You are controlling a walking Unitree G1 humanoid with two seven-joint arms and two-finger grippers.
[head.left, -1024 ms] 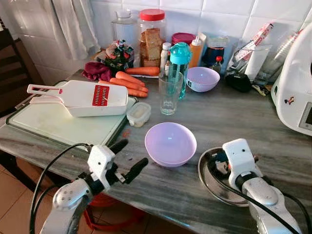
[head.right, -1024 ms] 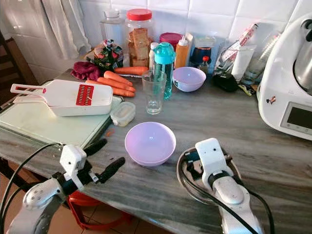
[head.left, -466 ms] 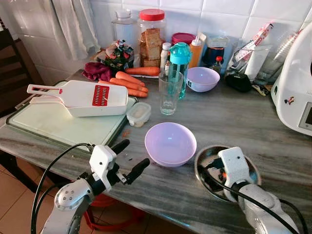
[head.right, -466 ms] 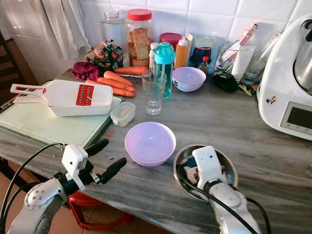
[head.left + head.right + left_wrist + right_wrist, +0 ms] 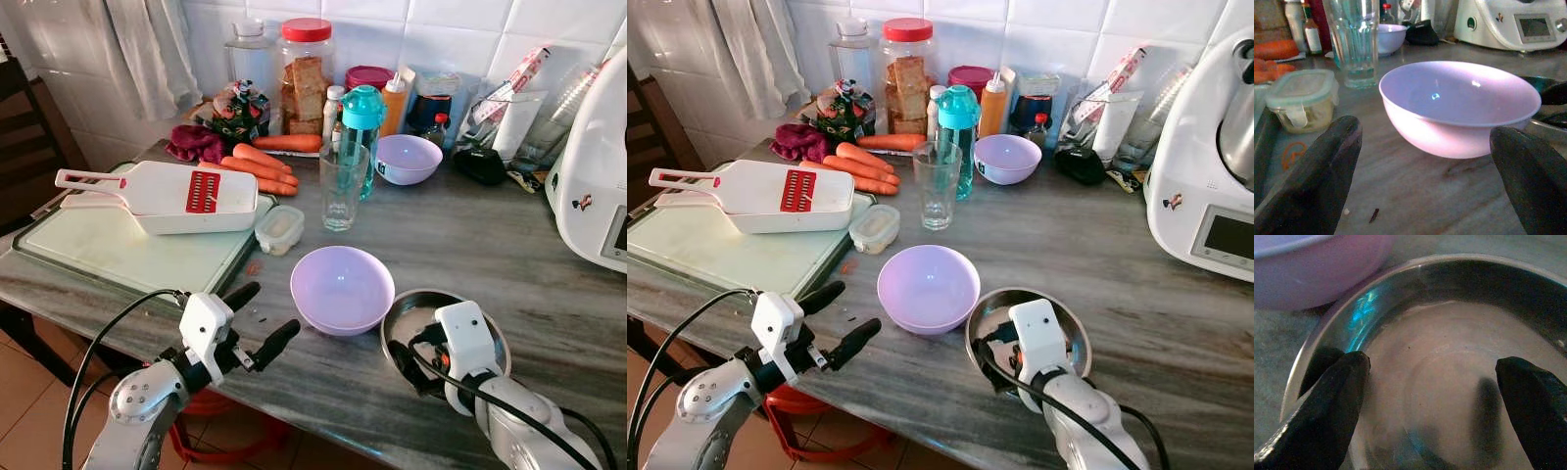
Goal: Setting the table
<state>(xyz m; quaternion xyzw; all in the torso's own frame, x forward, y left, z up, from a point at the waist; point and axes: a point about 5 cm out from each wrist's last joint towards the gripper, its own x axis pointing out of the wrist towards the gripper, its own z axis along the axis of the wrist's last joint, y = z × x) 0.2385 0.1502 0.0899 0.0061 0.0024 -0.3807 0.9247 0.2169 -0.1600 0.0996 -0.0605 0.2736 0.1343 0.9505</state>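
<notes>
Two grippers flank the purple bowl [image 5: 343,289] on the counter.

Left gripper [image 5: 263,318] hovers left of it, fingers wide apart, empty — right gripper [image 5: 1435,406] spread open inside the steel plate [image 5: 407,318], just right.

home kitchen, tiled wall [image 5: 460,20], marble counter [image 5: 460,235], carrots [image 5: 260,166], cutting board [image 5: 108,250]

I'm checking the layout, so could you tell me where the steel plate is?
The steel plate lies at the counter's near edge on the robot's right, under the right end effector, beside the lilac bowl.
</notes>
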